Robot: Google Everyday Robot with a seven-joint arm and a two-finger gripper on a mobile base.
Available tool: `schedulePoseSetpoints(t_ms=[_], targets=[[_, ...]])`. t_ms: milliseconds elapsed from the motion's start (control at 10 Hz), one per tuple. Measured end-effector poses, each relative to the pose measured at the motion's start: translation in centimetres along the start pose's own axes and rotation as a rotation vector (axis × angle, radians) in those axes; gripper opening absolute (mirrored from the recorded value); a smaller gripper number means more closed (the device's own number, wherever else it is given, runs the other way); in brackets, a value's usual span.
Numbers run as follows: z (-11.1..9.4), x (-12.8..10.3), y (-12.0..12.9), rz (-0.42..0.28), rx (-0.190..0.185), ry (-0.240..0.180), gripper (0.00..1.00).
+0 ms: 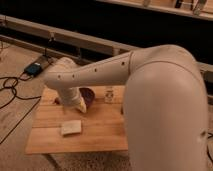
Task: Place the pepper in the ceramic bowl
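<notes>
The ceramic bowl (90, 94) is dark maroon and stands at the back middle of the wooden table (100, 131), partly hidden by my arm. A small dark red bit at the table's back left edge looks like the pepper (57, 101), mostly hidden behind my arm. My gripper (81, 108) hangs from the white forearm, well above the table just in front and left of the bowl, between the pepper and the bowl.
A pale flat sponge-like piece (71, 128) lies at the front left of the table. A small pale bottle (109, 94) stands right of the bowl. My large white arm (160, 100) covers the table's right side. Cables and a blue box (34, 68) lie on the floor at left.
</notes>
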Motion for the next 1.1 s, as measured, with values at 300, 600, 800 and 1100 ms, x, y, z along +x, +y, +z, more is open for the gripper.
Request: schedulePoseSetpoints(t_ms=[300,600,800,1100], targets=[[1.4,0.4,4.2,-0.221,0.048,-0.011,0.65],[2.1,0.1,6.7,-0.512,0.094,0.025,0.65],[2.7,-1.0,8.4,-0.709,0.112,0.066,0.65],[4.0,-3.8,11.4,-0.997,0.145,0.104,0.65]])
